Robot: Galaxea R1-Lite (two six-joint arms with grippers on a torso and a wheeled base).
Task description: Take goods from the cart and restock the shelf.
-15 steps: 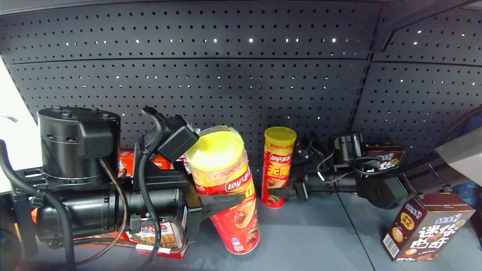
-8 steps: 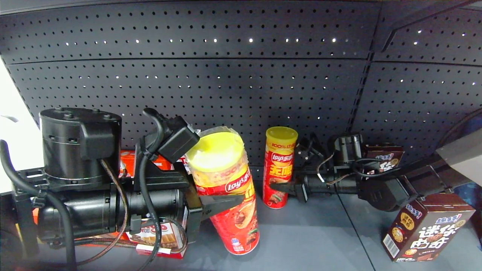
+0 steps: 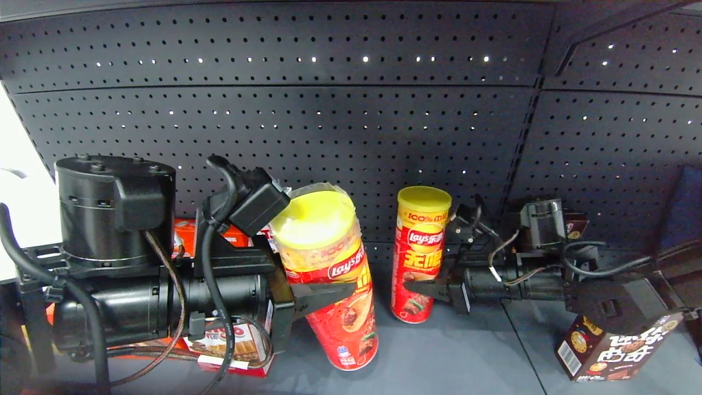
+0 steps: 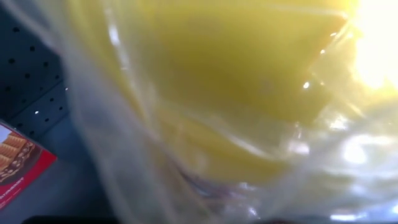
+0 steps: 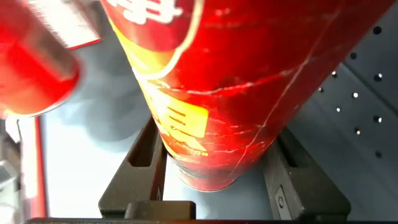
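My left gripper [image 3: 334, 293] is clamped on the tilted near chip can [image 3: 323, 241], and my right gripper [image 3: 419, 288] grips the upright far chip can [image 3: 422, 247] on the shelf [image 3: 449, 351].

Dim shelf [image 3: 439, 351], light pricking through pegboard [image 3: 329, 109], glare off the chip can [image 4: 249, 74].

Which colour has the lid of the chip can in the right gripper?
Yellow. The lid of the chip can shows best in the head view.

The near chip can [image 3: 337, 296] has glossy printed skin and a shiny plastic lid [image 3: 315, 216]. The perforated back panel [image 3: 329, 126] looks matt dark metal; the brown box [image 3: 620, 351] is smooth cardboard.
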